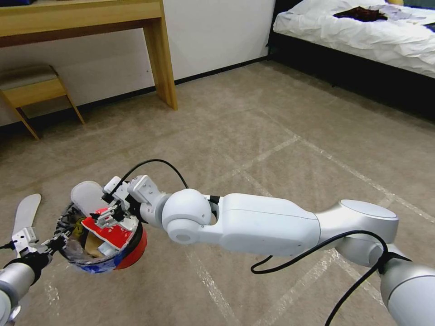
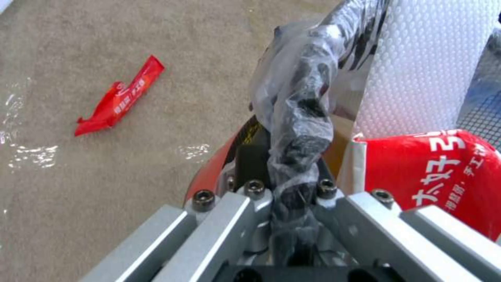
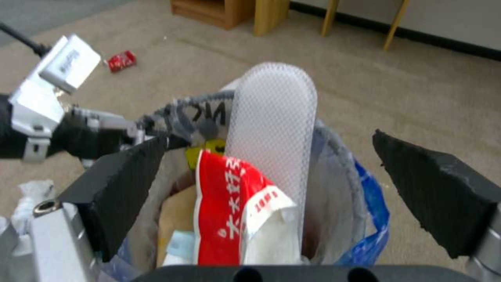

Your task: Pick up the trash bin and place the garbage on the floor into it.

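Note:
The trash bin [image 1: 131,253], a small red bucket with a clear bag and blue edging, hangs above the floor [image 1: 272,136]. My left gripper [image 1: 53,243] is shut on its bagged rim [image 2: 297,129]. Inside the bin, a white slipper [image 3: 274,125] stands on end beside a red wrapper [image 3: 229,203] and brown paper. My right gripper [image 3: 269,139] hovers open over the bin's mouth, its black pads [image 3: 125,188] spread on either side of the wrapper. More garbage lies on the carpet: a second white slipper [image 1: 25,213], a red wrapper [image 2: 123,98], a red can [image 3: 121,60] and a white tissue [image 3: 31,196].
A wooden desk leg [image 1: 164,59] and a low stool [image 1: 31,88] stand by the wall at the back left. A bed [image 1: 362,31] with white sheets fills the back right. Tape lines [image 1: 272,154] cross the carpet between them.

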`<state>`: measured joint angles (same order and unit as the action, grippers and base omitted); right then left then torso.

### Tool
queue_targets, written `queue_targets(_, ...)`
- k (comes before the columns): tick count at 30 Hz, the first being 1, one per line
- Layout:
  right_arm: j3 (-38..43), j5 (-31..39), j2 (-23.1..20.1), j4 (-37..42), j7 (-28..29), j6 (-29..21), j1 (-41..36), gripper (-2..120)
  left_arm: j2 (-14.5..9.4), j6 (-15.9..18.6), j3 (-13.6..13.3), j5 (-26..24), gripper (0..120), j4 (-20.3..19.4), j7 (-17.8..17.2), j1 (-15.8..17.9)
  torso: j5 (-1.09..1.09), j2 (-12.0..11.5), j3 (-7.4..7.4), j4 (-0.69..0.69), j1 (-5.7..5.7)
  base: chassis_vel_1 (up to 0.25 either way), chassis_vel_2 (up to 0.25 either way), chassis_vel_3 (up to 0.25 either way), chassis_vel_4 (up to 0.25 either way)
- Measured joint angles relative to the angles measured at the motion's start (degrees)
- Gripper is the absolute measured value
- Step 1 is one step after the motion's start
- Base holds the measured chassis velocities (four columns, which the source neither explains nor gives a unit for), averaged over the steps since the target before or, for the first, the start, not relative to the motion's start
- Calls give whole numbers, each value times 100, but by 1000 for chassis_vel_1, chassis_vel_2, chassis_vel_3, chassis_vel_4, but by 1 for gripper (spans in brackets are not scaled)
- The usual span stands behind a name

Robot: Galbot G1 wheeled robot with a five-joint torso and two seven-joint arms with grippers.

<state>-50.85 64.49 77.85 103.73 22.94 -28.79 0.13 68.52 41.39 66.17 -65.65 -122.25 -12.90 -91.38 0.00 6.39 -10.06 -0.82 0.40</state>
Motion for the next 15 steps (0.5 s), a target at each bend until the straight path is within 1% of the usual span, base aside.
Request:
queue_targets(4,119,6,0,35,2,61,-33,100,1,0,4,1,1,-2,-1,-10,0,0,0,0,0,0,0,0,0)
queue_targets(9,455,39,29,59,-67,306,-82,100,8,0,16,9,1,-9,-3,-31,0,0,0,0,0,0,0,0,0)
queue_targets(15,807,65,-30,166,-216,600,-213,100,8,0,23,16,1,-11,-5,-40,0,0,0,0,0,0,0,0,0)
